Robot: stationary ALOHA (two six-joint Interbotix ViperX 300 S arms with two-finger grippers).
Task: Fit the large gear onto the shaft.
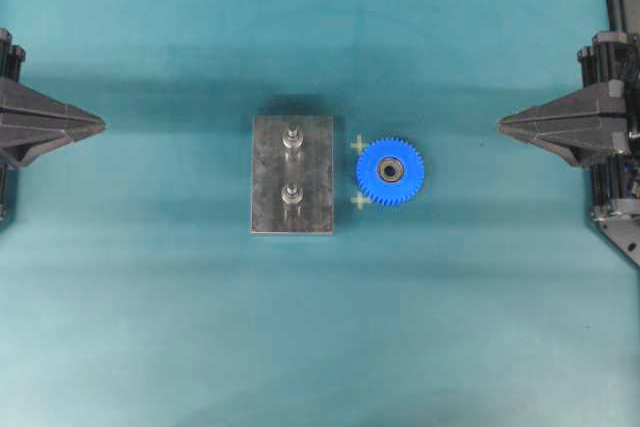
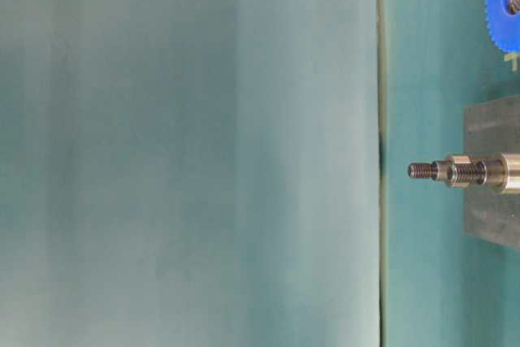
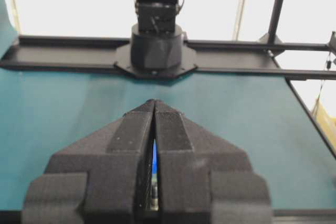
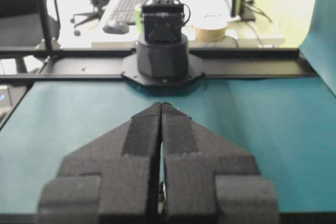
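The teal tabletop (image 1: 150,327) lies bare on all sides of the parts, with wide room toward each arm. At its middle sits the dark grey plate (image 1: 270,187), its long edges running up and down the overhead view, two pins upright in it. The large gear (image 1: 390,171) lies flat just beside the plate's right edge, apart from it, between two pale cross marks (image 1: 359,145). The shaft (image 1: 292,137) stands bare. The left gripper (image 1: 100,125) and right gripper (image 1: 503,126) hang well apart from the parts, fingers (image 3: 137,135) pressed together, holding nothing.
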